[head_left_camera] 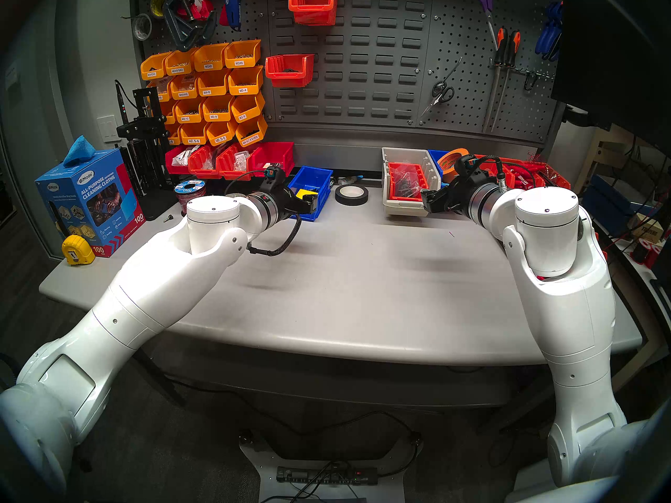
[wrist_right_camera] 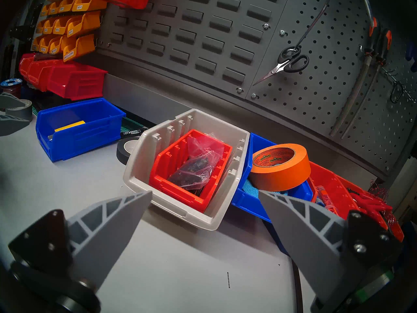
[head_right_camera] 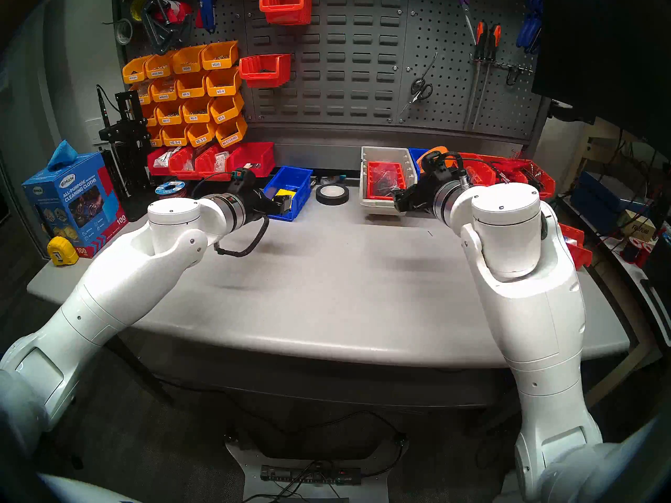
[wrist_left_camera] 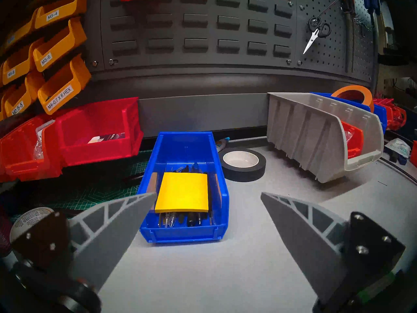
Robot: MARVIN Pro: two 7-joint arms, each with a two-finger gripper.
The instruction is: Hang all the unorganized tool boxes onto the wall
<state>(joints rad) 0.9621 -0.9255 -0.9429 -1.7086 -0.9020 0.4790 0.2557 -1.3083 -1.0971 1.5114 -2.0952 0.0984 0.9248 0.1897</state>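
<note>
A blue bin holding a yellow notepad and pens stands on the table left of centre. My left gripper is open and empty at its front; in the left wrist view the fingers straddle the bin. A beige ribbed bin with a red bin inside stands to the right. My right gripper is open and empty at its front corner, as the right wrist view shows. A second blue bin with orange tape sits right of the beige bin. The louvre panel stands behind.
Two orange-red bins hang on the panel's left part. Yellow-orange labelled bins and joined red bins fill the back left. A black tape roll lies between the bins. Red bins crowd the back right.
</note>
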